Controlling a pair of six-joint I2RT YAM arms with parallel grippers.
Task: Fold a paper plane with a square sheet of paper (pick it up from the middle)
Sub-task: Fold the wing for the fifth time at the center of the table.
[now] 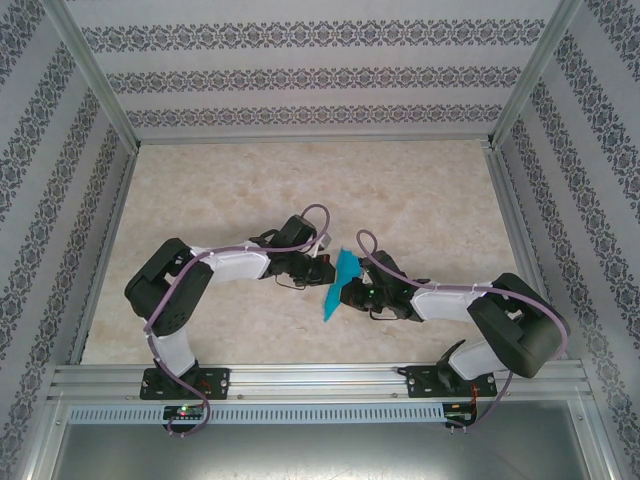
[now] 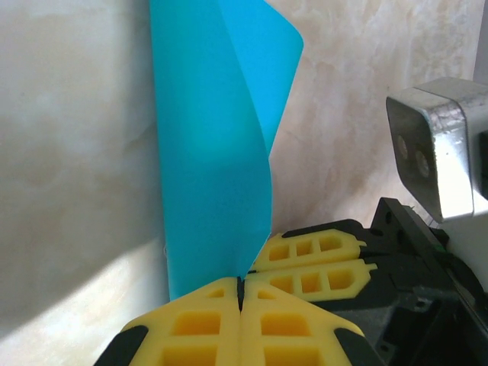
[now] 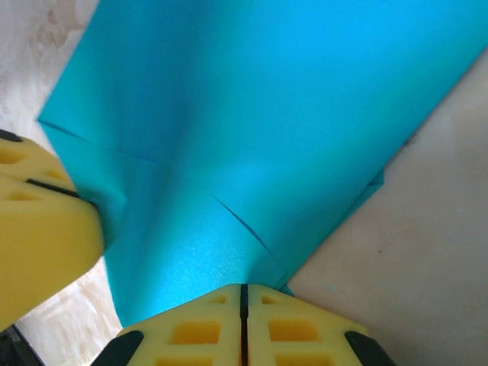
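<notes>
So at this point you had the teal sheet of paper held up over the bench, pinched between both arms around the middle and a bit toward the near edge. From the top camera it looked like a narrow creased strip. It ran from beside the left wrist down to a sharp tip pointing at the near edge.

Your left fingers were clenched on the paper's bottom edge. The yellow pads were pressed together, and the sheet came up out of the seam between them and curled over at the top.

Your right fingers were clamped on it too, pads flush together, gripping a spot where a couple of folded layers overlapped. You could see crease lines running across the sheet in the right wrist view.

The two sets of fingers sat just beside each other. In the left wrist view the right pair showed up right next to the left pair, with the right wrist camera poking in at the side. Whether the paper's tip touched the bench, I couldn't tell.
</notes>
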